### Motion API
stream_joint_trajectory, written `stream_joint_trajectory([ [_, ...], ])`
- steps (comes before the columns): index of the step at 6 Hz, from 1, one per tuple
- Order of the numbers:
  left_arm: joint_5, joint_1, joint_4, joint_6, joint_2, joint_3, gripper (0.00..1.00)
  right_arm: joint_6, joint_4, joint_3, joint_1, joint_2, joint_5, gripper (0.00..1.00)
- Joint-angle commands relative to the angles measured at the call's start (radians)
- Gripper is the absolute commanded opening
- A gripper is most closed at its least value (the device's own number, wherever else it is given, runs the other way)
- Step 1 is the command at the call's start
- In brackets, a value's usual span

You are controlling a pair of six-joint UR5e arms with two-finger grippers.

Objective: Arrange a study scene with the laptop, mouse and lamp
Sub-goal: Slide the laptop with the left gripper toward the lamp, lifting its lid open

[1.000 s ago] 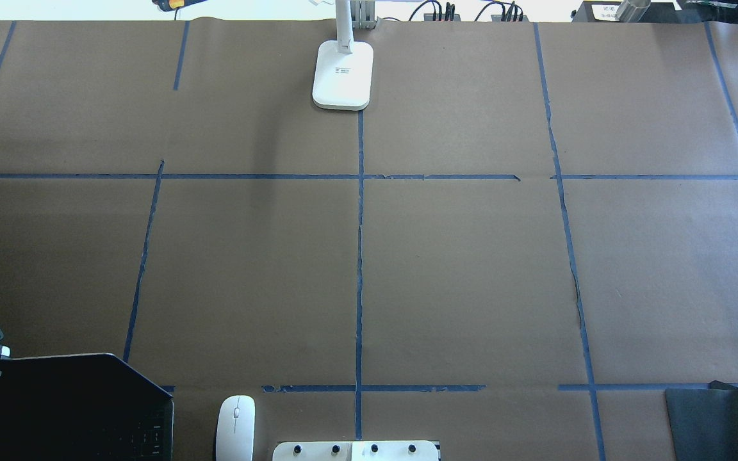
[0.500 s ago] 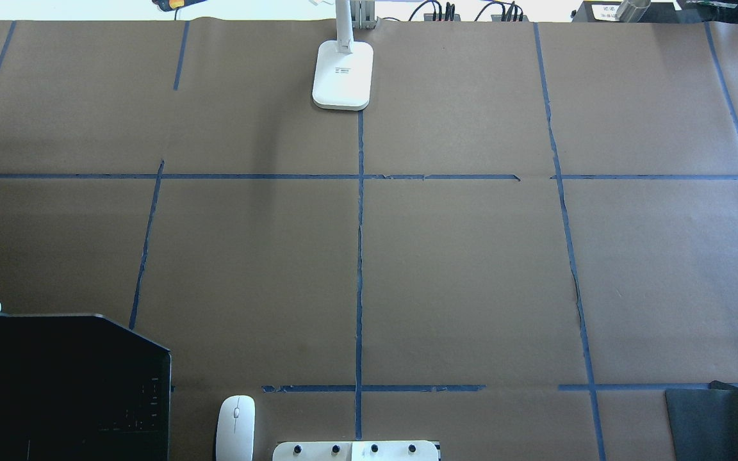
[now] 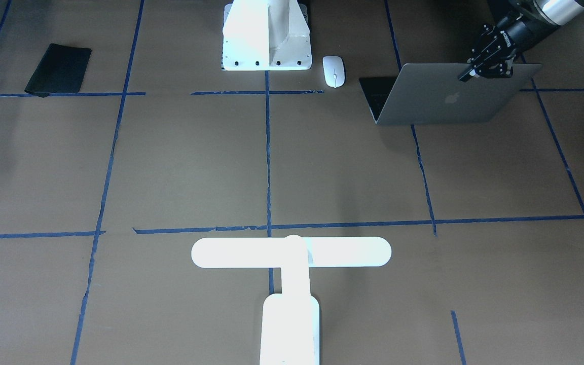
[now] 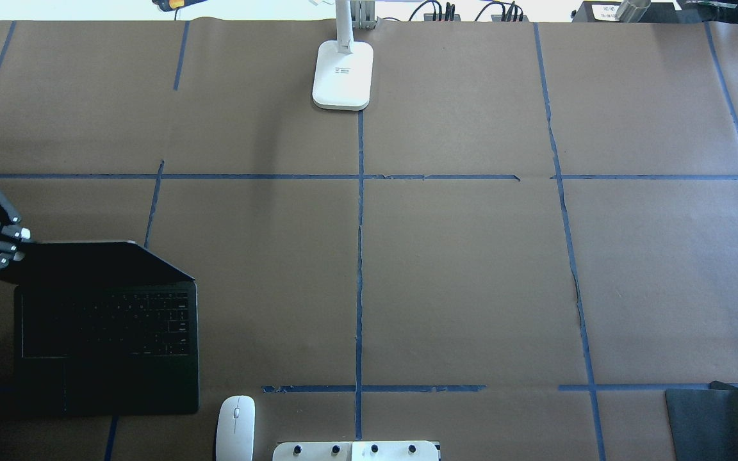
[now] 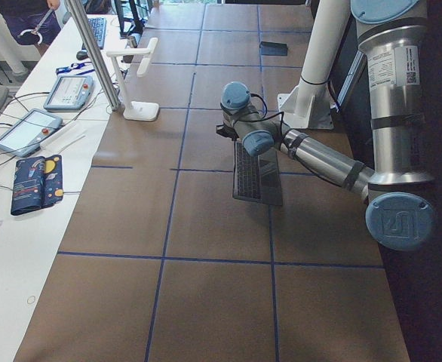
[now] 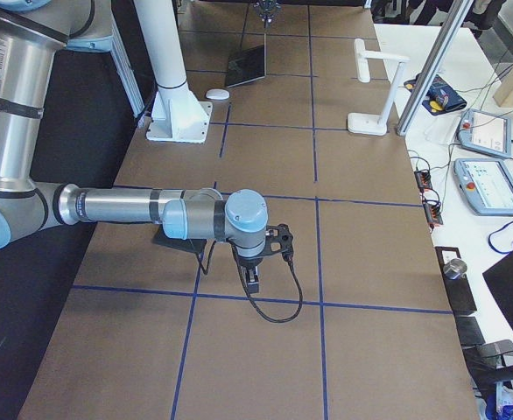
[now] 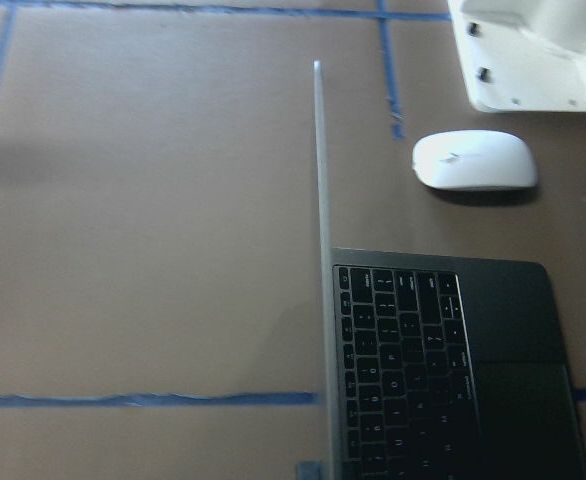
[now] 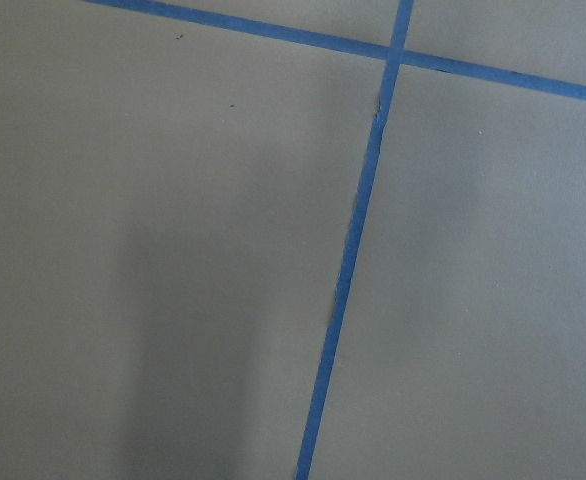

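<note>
The left gripper (image 3: 468,74) is reaching in from the bench's (image 4: 471,269) left end and clamping its two fingers on the top edge of the laptop's (image 3: 449,96) lid, near the middle of that edge. The laptop is sitting open near the robot-side edge of the bench, toward the left end. Its lid is standing raised, with the apple logo facing the operators' edge and the black keys and trackpad facing the robot. In the left wrist view the lid is showing edge-on as a thin grey line beside the keyboard.

The mouse (image 4: 236,428) is lying flat at the robot-side edge, just beside the laptop's right side without touching it, between the laptop and the white pedestal (image 3: 266,35). The lamp (image 3: 292,253) is standing at the middle of the operators' edge, well apart from both. A black mat (image 4: 712,422) is lying near the robot-side right corner.

The right gripper (image 6: 250,284) is hanging low over bare brown paper near the right end of the bench. It is showing only in the side view, so whether its fingers are parted or closed cannot be told.
</note>
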Motion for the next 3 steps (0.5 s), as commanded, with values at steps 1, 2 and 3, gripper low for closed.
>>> stream_joint_trajectory([
  [1, 0.006, -0.033, 0.229, 0.055, -0.259, 0.069, 0.00, 0.000, 0.000, 0.000, 0.000, 0.000, 0.000, 1.00],
  [2, 0.008, -0.041, 0.238, 0.052, -0.361, 0.150, 0.00, 0.000, 0.000, 0.000, 0.000, 0.000, 0.000, 1.00],
  [3, 0.014, -0.039, 0.238, 0.047, -0.500, 0.287, 0.00, 0.002, 0.000, 0.000, 0.000, 0.000, 0.000, 1.00],
])
